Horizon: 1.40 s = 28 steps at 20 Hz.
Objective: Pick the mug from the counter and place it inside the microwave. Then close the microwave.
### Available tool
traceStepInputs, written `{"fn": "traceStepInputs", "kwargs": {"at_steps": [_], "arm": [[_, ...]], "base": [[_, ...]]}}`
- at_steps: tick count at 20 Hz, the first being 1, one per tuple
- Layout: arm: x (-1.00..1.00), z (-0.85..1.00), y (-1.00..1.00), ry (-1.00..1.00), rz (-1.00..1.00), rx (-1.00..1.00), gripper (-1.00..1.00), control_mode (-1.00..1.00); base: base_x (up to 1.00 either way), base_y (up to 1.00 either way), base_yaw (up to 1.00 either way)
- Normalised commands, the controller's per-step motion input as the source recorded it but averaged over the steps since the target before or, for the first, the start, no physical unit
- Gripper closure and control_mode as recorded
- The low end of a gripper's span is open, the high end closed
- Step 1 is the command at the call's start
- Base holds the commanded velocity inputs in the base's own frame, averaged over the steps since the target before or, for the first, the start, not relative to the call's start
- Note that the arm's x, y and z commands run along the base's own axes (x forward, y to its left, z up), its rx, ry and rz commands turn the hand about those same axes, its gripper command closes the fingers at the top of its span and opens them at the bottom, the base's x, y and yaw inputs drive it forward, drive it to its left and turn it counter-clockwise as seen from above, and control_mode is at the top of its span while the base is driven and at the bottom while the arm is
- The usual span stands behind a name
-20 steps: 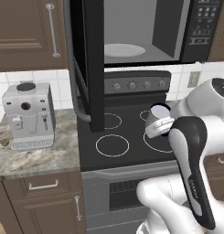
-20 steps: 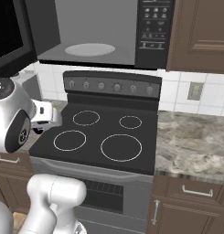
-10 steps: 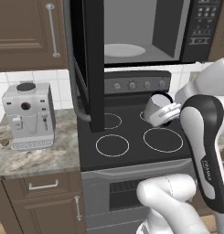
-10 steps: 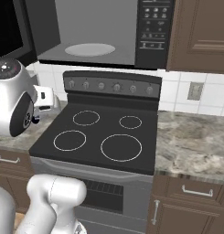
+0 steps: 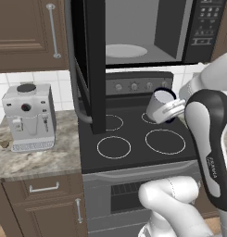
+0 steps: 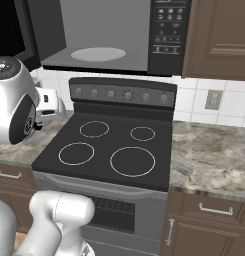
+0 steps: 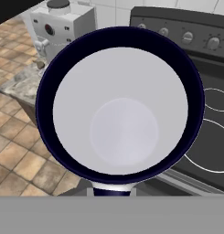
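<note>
The hand view looks straight into the small silvery-white mug with the dark navy rim [image 7: 120, 109] — pale inside, empty. The left base view shows it from the side [image 5: 160, 104]: tilted, mouth up and back toward the hand, held in front of the black stovetop [image 5: 133, 139], below the open black microwave [image 5: 147, 32]. The claw [image 5: 173, 109] is clamped shut on the mug.

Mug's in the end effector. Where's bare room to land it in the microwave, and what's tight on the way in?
Free: the white turntable and the grey floor around it inside the microwave, between the open door on the left and the button panel on the right. Tight: the mug, tilted in the end effector, sits in front of the stovetop below the cavity's lower lip.
</note>
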Motion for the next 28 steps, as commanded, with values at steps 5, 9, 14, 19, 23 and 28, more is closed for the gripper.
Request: {"fn": "traceStepInputs", "kwargs": {"at_steps": [5, 9, 14, 19, 23, 28], "arm": [[0.0, 0.08, 0.0, -0.01, 0.0, 0.0, 1.0, -1.0], [0.0, 0.14, 0.0, -0.03, 0.0, 0.0, 1.0, -1.0], [0.0, 0.14, 0.0, -0.09, -0.02, 0.0, 1.0, -1.0], [0.01, 0.12, -0.01, -0.06, -0.04, 0.0, 1.0, -1.0], [0.2, 0.04, -0.02, -0.01, -0.07, 0.04, 1.0, -1.0], [0.24, 0.25, 0.0, 0.01, -0.11, 0.07, 1.0, -1.0]], "base": [[0.0, 0.0, 0.0], [0.0, 0.0, 0.0], [0.0, 0.0, 0.0], [0.0, 0.0, 0.0], [0.0, 0.0, 0.0], [0.0, 0.0, 0.0]]}}
